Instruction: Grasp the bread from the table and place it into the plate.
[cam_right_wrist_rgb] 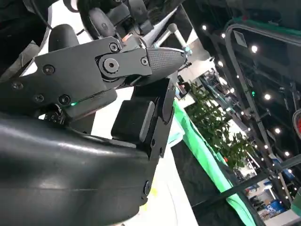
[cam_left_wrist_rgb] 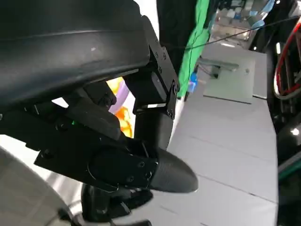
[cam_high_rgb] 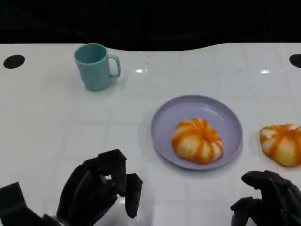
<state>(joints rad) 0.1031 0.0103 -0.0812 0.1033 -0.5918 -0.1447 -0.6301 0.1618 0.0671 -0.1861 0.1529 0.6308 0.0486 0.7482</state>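
Bread (cam_high_rgb: 197, 140) sits in the plate (cam_high_rgb: 164, 123) ahead of both hands; another bread (cam_high_rgb: 282, 143) lies just beyond the right robot hand (cam_high_rgb: 268, 200). Left robot hand (cam_high_rgb: 101, 190) and right are empty, left fingers closed, right fingers apart.

1 orange-striped bread (cam_high_rgb: 197, 140) lies in the lilac plate (cam_high_rgb: 167, 120); another bread (cam_high_rgb: 282, 143) sits beside it.

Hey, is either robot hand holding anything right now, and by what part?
Nothing is held. The left robot hand and right robot hand grip nothing; one bread lies on the plate.
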